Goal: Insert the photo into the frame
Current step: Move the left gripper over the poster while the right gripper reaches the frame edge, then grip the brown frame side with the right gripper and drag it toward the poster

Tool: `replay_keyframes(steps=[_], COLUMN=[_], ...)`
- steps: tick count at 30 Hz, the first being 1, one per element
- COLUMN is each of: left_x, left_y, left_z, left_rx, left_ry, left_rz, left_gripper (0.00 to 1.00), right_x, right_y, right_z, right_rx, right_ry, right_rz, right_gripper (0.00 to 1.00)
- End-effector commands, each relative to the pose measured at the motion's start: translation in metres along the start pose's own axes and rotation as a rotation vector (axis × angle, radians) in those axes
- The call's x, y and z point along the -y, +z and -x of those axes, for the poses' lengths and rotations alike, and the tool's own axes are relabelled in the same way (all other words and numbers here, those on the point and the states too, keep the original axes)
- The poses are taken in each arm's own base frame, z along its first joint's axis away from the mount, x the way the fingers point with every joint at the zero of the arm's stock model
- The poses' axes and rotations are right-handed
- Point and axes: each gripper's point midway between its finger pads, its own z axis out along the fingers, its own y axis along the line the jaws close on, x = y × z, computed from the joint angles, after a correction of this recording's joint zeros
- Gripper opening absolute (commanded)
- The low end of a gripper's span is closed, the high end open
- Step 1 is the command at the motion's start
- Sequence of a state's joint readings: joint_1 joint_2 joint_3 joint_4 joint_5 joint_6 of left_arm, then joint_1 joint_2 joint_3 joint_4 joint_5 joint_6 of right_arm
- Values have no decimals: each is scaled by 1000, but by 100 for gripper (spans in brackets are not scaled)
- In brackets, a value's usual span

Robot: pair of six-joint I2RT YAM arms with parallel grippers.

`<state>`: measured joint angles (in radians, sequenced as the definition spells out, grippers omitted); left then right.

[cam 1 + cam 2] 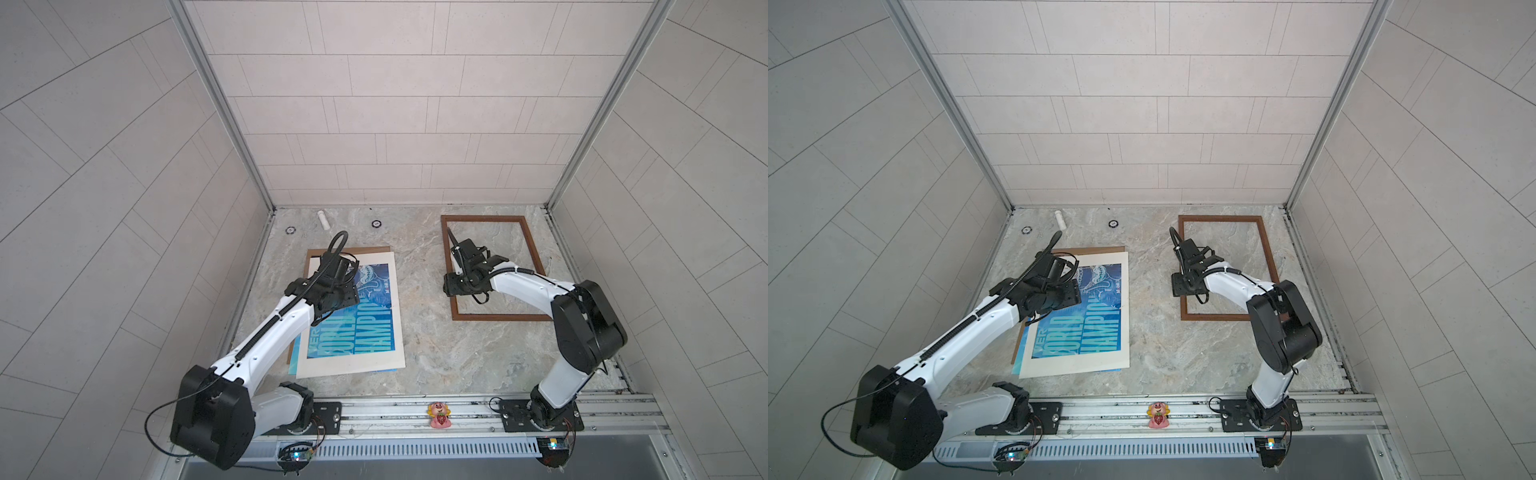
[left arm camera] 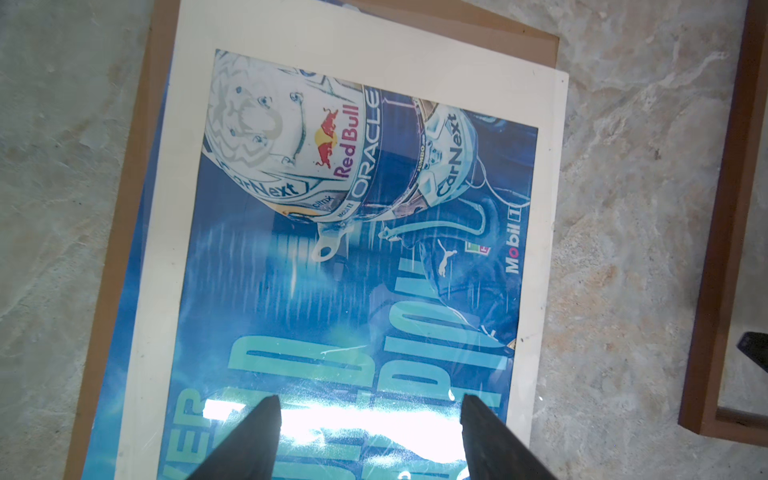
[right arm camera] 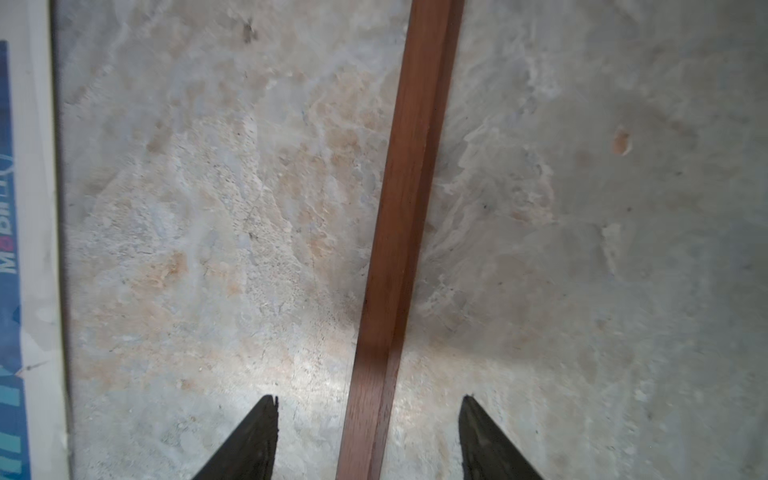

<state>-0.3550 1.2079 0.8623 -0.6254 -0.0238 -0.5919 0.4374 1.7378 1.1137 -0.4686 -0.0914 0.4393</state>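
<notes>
The marbled counter (image 1: 419, 340) carries everything, and the task looks to be at its opening step: both arms are poised, nothing is lifted. The photo (image 1: 365, 332) lies face up directly beneath the left tool (image 2: 370, 399), whose jaws stand wide and empty above the teal lettering. Under the photo is a brown board (image 1: 349, 249), and a blue sheet (image 1: 296, 353) peeks out at one side. The frame (image 1: 498, 318) lies flat and empty, well apart from the photo, with bare counter between them and counter showing through its opening. The right tool (image 3: 369, 398) hangs over the frame's rail nearest the photo, jaws spread either side of the wood and, as far as the wrist view shows, not touching it. I judge that this tool is about to pinch or steady the frame. The next move for the left tool calls for catching an edge of a thin sheet that lies flat, most likely where the photo overhangs the board on the frame's side. The right arm (image 1: 528, 286) stretches across the frame's opening and would block the photo's way in. Beyond both tools, by the back wall, lie a white tube (image 1: 323, 219) and two small discs (image 1: 290, 230); at the near side a toy (image 1: 439, 414) sits on the base rail, clear of the work.
</notes>
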Motion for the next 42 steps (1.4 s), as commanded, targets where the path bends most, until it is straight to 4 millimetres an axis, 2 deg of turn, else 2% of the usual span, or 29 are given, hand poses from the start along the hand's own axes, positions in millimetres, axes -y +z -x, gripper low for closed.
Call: replay_keyframes(steps=[1, 5, 8, 13, 14, 17, 19, 23, 25, 32, 38, 42], left_x=[2, 5, 6, 6, 6, 5, 5, 6, 6, 6, 7, 8], left_y=[-3, -4, -4, -6, -7, -8, -10, -15, -17, -23, -26, -28], left_z=[-2, -1, 0, -2, -2, -2, -1, 2, 3, -1, -10, -15], left_rx=[5, 11, 16, 15, 15, 21, 25, 45, 55, 73, 79, 81], left_ry=[3, 8, 7, 3, 3, 3, 1, -1, -3, 10, 2, 12], left_rz=[-24, -41, -44, -51, -55, -54, -53, -64, -68, -96, -135, -145], left_gripper=[74, 74, 74, 73, 73, 73, 73, 73, 73, 73, 73, 73], right_x=[3, 9, 7, 10, 12, 10, 8, 8, 6, -19, -48, -73], right_y=[5, 18, 27, 41, 45, 52, 53, 44, 39, 24, -9, -24], right_z=[-9, -11, -13, -21, -24, -32, -35, -37, -40, -69, -94, -121], right_rx=[-62, -104, -133, -181, -195, -227, -244, -250, -254, -331, -316, -307], right_ry=[-1, -15, -24, -10, 3, 35, 36, 40, 62, 227, 282, 323], right_rz=[-31, -75, -71, -63, -56, -13, -1, 2, 15, 147, 181, 199], right_gripper=[64, 64, 58, 54, 52, 33, 30, 21, 13, 8, 6, 6])
